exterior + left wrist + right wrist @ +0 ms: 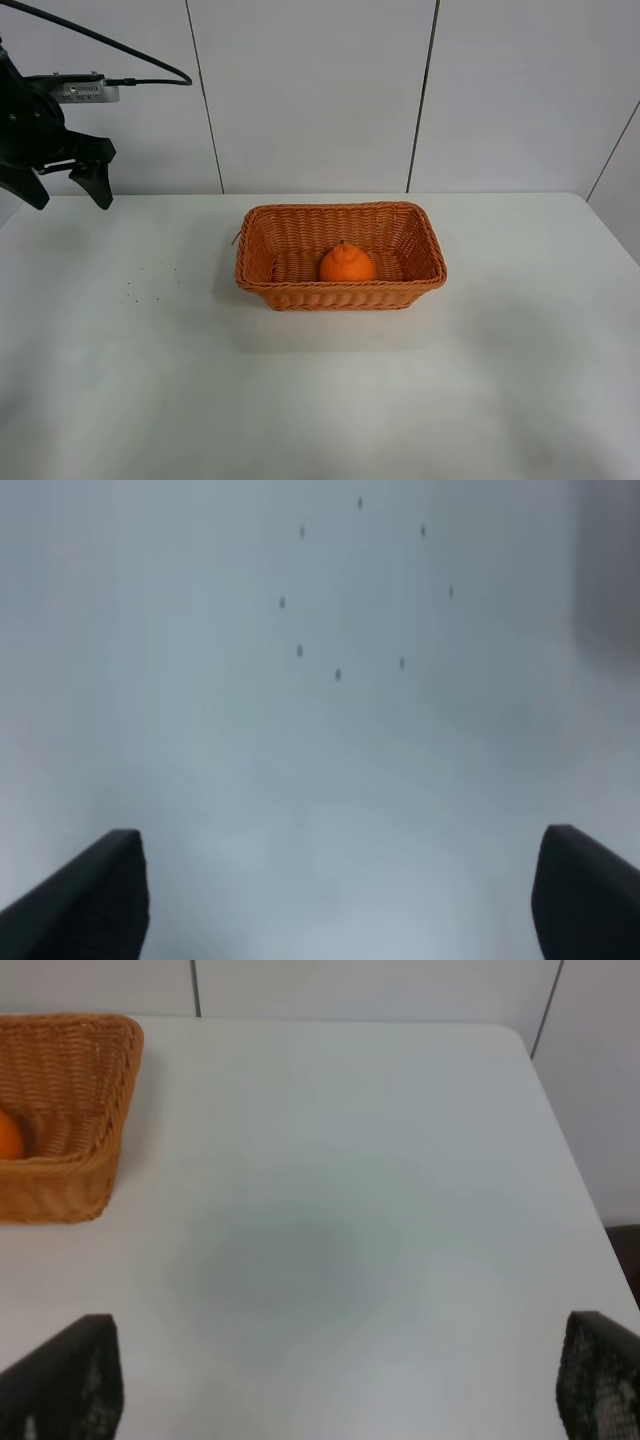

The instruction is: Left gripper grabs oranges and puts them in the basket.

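The orange (pixel 347 263) lies inside the wicker basket (pixel 262 277) at the middle of the white table. My left gripper (pixel 62 188) hangs open and empty above the table's far left corner, well left of the basket. In the left wrist view its two black fingertips (pixel 95 900) stand wide apart over bare table (pixel 320 780) with a ring of small dark dots. My right gripper (pixel 330 1385) is open and empty; its view shows the basket's end (pixel 80 1175) and a sliver of the orange (pixel 8 1138). The right arm is out of the high view.
The white table (pixel 320 400) ends at a white panelled wall (pixel 320 90) behind. Small dark specks (pixel 150 280) mark the table left of the basket. The table's right edge (pixel 565 1140) shows in the right wrist view.
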Robot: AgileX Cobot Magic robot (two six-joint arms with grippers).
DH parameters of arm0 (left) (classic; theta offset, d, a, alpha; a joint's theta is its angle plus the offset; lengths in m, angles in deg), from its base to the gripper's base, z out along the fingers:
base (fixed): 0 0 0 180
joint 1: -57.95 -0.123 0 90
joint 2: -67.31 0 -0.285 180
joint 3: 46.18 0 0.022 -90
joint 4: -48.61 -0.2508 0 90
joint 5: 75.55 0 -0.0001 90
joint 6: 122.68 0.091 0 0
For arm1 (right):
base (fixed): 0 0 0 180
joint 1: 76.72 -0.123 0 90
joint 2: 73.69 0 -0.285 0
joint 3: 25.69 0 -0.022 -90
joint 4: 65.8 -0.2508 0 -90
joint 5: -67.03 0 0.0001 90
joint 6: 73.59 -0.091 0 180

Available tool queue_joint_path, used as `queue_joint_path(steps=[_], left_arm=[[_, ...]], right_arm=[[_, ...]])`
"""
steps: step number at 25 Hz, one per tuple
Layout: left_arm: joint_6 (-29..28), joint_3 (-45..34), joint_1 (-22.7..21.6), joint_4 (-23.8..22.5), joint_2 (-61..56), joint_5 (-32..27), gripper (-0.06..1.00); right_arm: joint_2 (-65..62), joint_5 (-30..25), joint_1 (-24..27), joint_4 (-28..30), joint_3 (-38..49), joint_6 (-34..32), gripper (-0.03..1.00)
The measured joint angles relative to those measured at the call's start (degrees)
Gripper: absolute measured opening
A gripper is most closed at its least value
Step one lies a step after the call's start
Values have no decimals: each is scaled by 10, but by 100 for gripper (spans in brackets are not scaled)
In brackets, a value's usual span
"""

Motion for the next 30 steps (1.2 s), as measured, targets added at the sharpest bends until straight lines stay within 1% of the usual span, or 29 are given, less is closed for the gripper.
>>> queue_joint_path(steps=[5,8,11,15,20,22,25,30], left_arm=[[-2,-114,0,1,-97,0,88],[-2,-199,0,2,-167,0,88],[-2,-301,0,2,-249,0,88],[-2,-431,0,2,-370,0,88],[-4,-560,0,2,-548,12,88],[-10,-589,0,2,-619,28,88],[-15,-598,0,2,-726,68,88],[-18,-612,0,3,-853,74,88]], right_arm=[[0,0,0,0,0,0,69],[0,0,0,0,0,0,69],[0,0,0,0,0,0,69],[0,0,0,0,0,0,69],[0,0,0,0,0,0,69],[0,0,0,0,0,0,69],[0,0,0,0,0,0,69],[0,0,0,0,0,0,69]])
